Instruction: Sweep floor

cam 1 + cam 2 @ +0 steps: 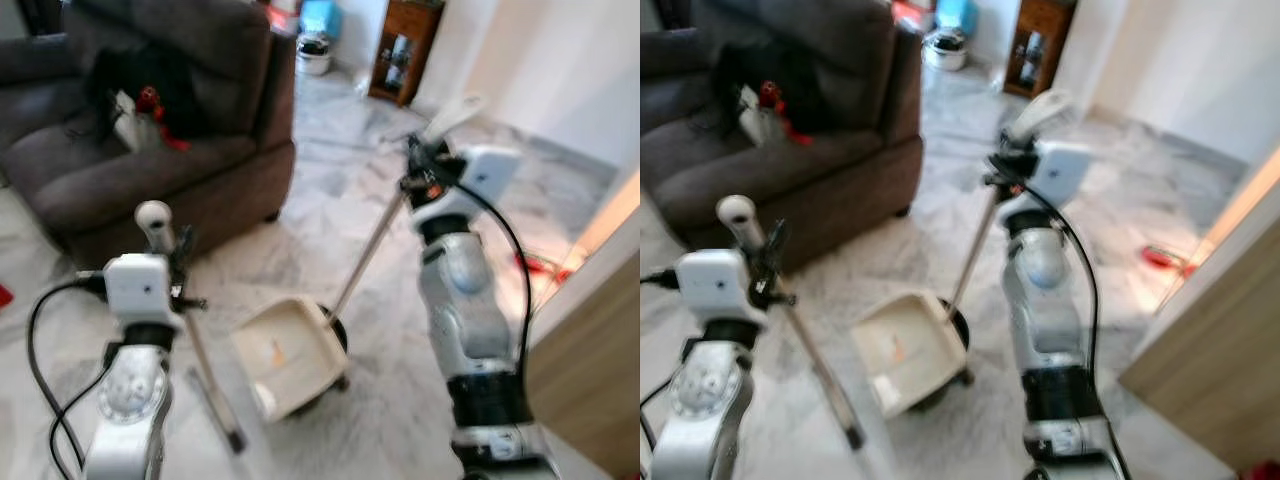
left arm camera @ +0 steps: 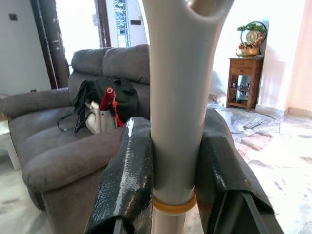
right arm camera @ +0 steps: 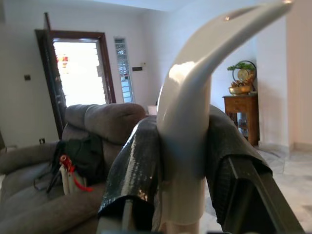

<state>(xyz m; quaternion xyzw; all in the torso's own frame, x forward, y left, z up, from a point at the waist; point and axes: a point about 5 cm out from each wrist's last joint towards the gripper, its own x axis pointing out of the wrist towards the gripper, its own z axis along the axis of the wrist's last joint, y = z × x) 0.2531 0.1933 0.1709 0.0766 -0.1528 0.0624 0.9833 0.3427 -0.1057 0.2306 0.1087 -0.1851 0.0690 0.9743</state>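
My left gripper (image 1: 178, 262) is shut on the white handle of a broom (image 1: 157, 225), whose stick slants down to the marble floor. The left wrist view shows both black fingers (image 2: 127, 180) pressed against that broom handle (image 2: 176, 122). My right gripper (image 1: 425, 160) is shut on the curved cream handle (image 1: 455, 115) of a long-handled dustpan. Its cream pan (image 1: 290, 355) rests tilted on the floor between my arms, with a small orange scrap inside. The right wrist view shows the dustpan handle (image 3: 187, 131) clamped between the fingers (image 3: 136, 170).
A brown sofa (image 1: 150, 150) with a black bag and red items stands to the front left. A wooden side cabinet (image 1: 405, 50) stands far back. A wooden panel (image 1: 590, 370) is close on the right, with a red object (image 1: 1160, 257) on the floor beyond it.
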